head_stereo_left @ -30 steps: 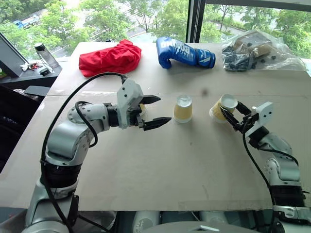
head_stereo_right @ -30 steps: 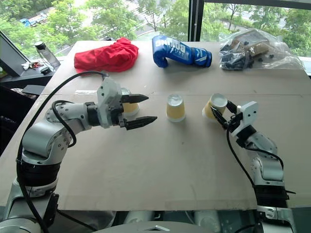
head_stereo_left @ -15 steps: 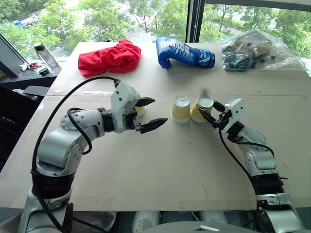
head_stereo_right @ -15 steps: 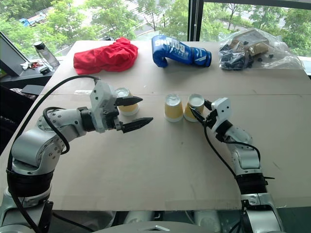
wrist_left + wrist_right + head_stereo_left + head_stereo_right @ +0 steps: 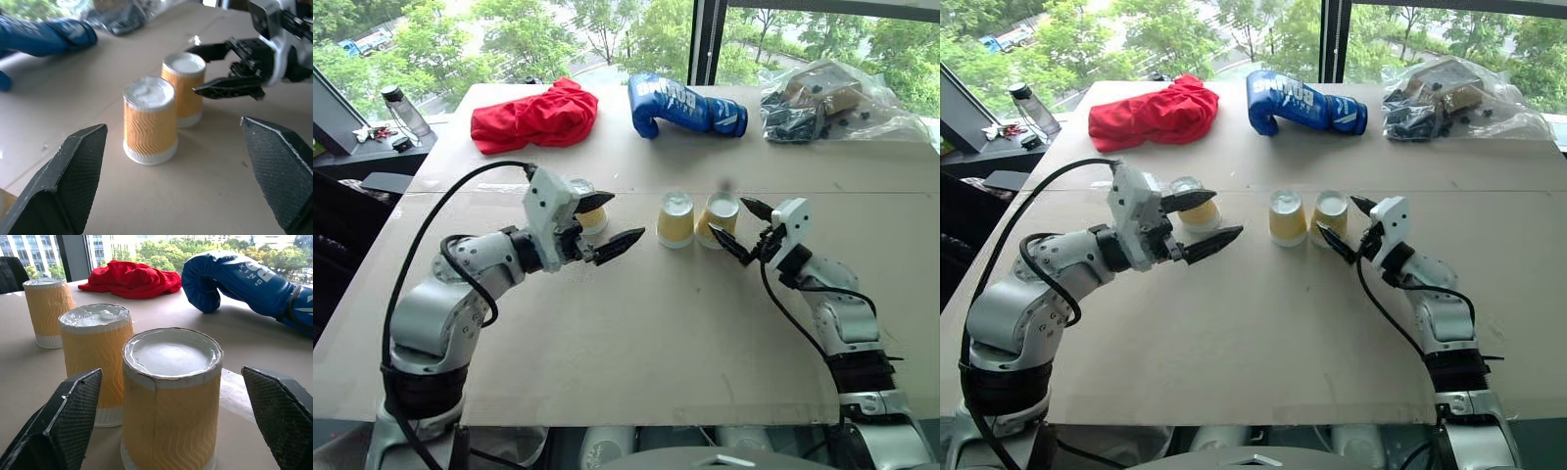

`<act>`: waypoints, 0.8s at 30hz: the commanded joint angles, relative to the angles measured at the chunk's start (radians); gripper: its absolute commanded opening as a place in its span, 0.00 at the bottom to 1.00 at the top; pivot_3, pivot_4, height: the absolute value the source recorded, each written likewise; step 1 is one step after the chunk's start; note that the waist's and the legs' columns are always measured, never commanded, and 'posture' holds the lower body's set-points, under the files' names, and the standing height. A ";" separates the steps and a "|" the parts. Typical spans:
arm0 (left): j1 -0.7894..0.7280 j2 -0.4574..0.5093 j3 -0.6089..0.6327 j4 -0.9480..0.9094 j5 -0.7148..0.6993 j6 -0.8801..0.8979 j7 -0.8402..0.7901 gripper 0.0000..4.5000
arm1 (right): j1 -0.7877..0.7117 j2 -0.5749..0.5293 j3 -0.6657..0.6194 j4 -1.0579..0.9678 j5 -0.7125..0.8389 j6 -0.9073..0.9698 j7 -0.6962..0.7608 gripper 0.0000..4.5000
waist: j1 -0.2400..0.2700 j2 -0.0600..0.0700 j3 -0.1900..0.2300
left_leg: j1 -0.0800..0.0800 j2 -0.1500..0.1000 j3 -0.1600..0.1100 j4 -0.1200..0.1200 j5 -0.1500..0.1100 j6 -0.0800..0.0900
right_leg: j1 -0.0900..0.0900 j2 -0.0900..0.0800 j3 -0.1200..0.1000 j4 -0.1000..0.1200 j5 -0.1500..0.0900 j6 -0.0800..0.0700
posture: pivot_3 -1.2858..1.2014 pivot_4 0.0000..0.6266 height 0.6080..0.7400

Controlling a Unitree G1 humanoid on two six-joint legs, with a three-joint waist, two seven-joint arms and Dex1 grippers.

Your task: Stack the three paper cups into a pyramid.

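Three small tapered paper cups with yellow-tan ribbed sides are set upside down on the brown cardboard-covered table point(image 5: 636, 333), white bases up. Two of them are placed side by side near the table's middle: the middle cup point(image 5: 676, 218) and the right cup point(image 5: 717, 219), just beside each other, though contact between them cannot be judged. The third cup point(image 5: 588, 211) is set apart to the left. None is stacked on another; no pyramid is formed.

The right gripper point(image 5: 740, 227) is seen with its two black fingers spread wide on either side of the right cup, level with it; nothing is held, and touching cannot be told. In the right wrist view the same cup point(image 5: 171, 396) is framed between the fingers, with the two others lined up behind it.

The left gripper point(image 5: 612, 222) is held wide open and empty, the left cup lying just behind its upper finger. It is pointed towards the middle pair of cups.

At the far edge of the table a crumpled red cloth point(image 5: 536, 115), a blue boxing glove with white lettering point(image 5: 683, 105) and a clear plastic bag point(image 5: 827, 102) holding dark and tan items are laid. A clear bottle with a dark cap point(image 5: 403, 111) is stood on a dark side surface at the left.
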State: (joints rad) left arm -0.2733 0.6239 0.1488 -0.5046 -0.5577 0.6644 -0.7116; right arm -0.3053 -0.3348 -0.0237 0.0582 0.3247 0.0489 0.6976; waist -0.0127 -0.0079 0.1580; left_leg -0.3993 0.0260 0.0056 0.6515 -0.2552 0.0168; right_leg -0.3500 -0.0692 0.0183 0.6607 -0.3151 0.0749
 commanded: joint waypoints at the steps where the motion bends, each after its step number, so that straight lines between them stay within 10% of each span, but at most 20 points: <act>1: 0.051 -0.096 0.064 -0.066 0.067 -0.129 0.151 1.00 | 0.050 -0.073 -0.076 -0.119 0.122 0.015 0.115 1.00 | 0.002 0.000 0.000 | 0.000 0.000 0.000 0.000 0.000 0.000 | 0.000 0.000 0.000 0.000 0.000 0.000 | 0.52 0.24 1.00; 10: 0.111 -0.230 0.023 0.083 0.313 -0.377 0.342 1.00 | 0.163 -0.266 -0.185 -0.284 0.363 0.127 0.356 1.00 | 0.001 -0.001 0.000 | 0.002 0.000 -0.001 0.000 -0.001 0.001 | 0.003 0.000 -0.001 0.000 0.000 0.000 | 0.52 0.24 1.00; 24: -0.029 -0.205 0.008 0.491 0.368 -0.547 0.274 1.00 | 0.255 -0.266 -0.207 -0.483 0.436 0.182 0.294 1.00 | 0.005 -0.001 0.000 | 0.001 -0.001 -0.002 0.000 -0.001 0.001 | 0.002 0.000 -0.003 0.000 0.000 0.000 | 0.52 0.24 1.00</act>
State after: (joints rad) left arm -0.2795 0.4077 0.1515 -0.0371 -0.1922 0.1624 -0.4196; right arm -0.0524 -0.6015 -0.2054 -0.3839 0.7509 0.2389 0.9988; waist -0.0073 -0.0092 0.1582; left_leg -0.3982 0.0244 0.0035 0.6519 -0.2557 0.0178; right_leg -0.3475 -0.0697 0.0155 0.6607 -0.3150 0.0749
